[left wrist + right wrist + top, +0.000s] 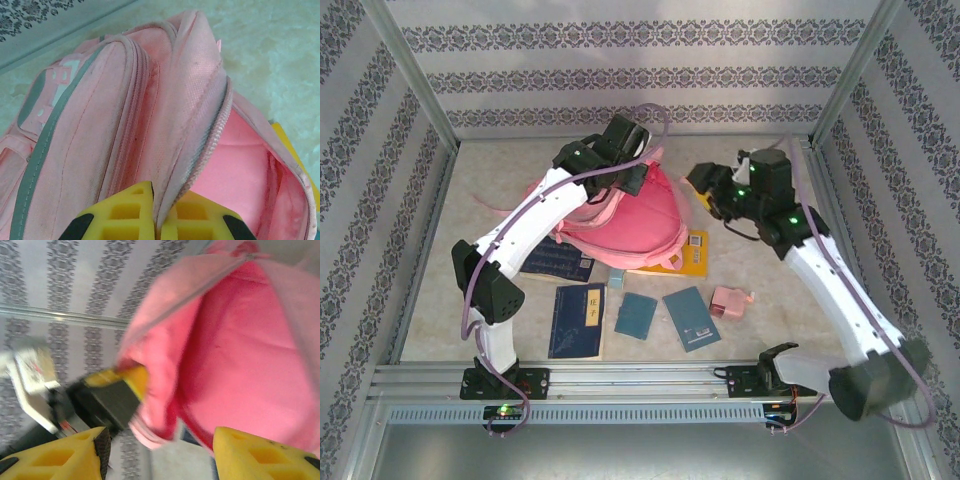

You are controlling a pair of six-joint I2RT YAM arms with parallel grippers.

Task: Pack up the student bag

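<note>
The left gripper (159, 222) pinches the zip edge of the pink student bag (100, 140). The right gripper (159, 450) gapes wide beside it.

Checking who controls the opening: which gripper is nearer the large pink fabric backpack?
Left. The left gripper is shut on the zipped rim of the large pink fabric backpack; the right gripper is open, just off its side.

student bag (240, 340) blurred, yellow book (688, 265) half hidden beneath it

The left gripper (159, 222) is pinching the student bag (100, 140) by its zipper edge, with the yellow jaws pressed together. The bag's main pocket is gaping open above the pale tabletop (270, 50).
</note>
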